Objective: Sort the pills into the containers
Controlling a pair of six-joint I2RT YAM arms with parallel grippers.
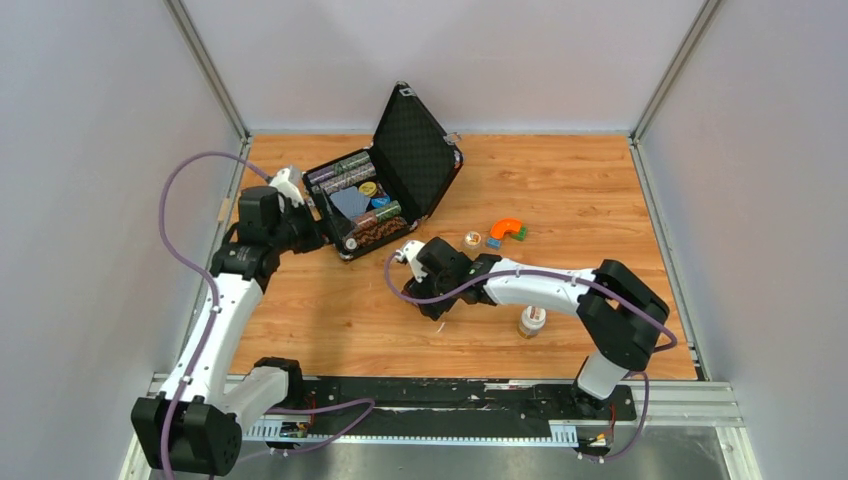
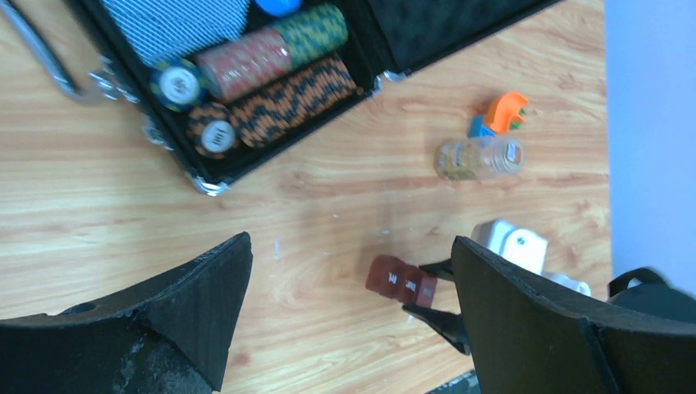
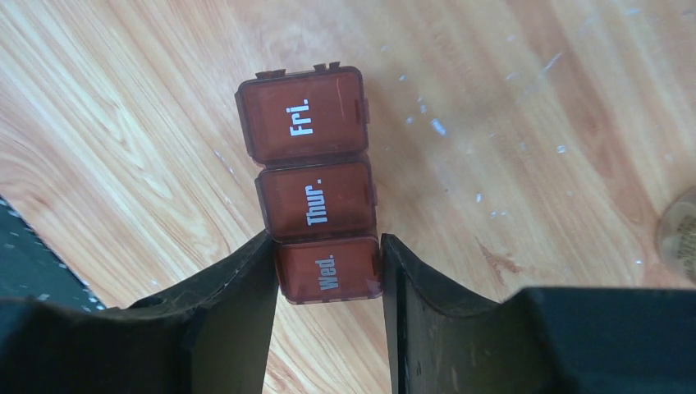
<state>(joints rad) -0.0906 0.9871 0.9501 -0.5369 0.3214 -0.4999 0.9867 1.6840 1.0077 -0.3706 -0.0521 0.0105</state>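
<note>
The right end effector (image 3: pixel 327 254) pinches the Wed. end of the containers (image 3: pixel 316 193), low at the bench (image 3: pixel 525 107); all three lids are shut, contents hidden; the left end effector (image 2: pixel 351 254) is spread

Pill strip (image 3: pixel 316 197): see-thru red-brown, white lettering: "Fri." at 12 o'clock end, "Thur." mid, "Wed." at 6. Table (image 1: pixel 560 180): light orange-tan wood grain, few white flecks. Case (image 1: pixel 415 150): black, diamond-pattern lid lining, silver corners. Inside: chip roll (image 2: pixel 283 49) red/green, orange/black roll (image 2: pixel 291 98) in zigzag, card pack (image 2: pixel 176 20) w/ fine blue/white weave. At 3 o'clock of case: orange hook (image 1: pixel 507 228), blue block (image 1: pixel 493 241), green bit (image 1: pixel 521 234). Bottle (image 1: pixel 532 322): amber-ish, pale cap. Arms (image 1: pixel 530 285) white, black joints; cables (image 1: pixel 215 154) purple. Walls (image 1: pixel 100 150) pale grey.
</note>
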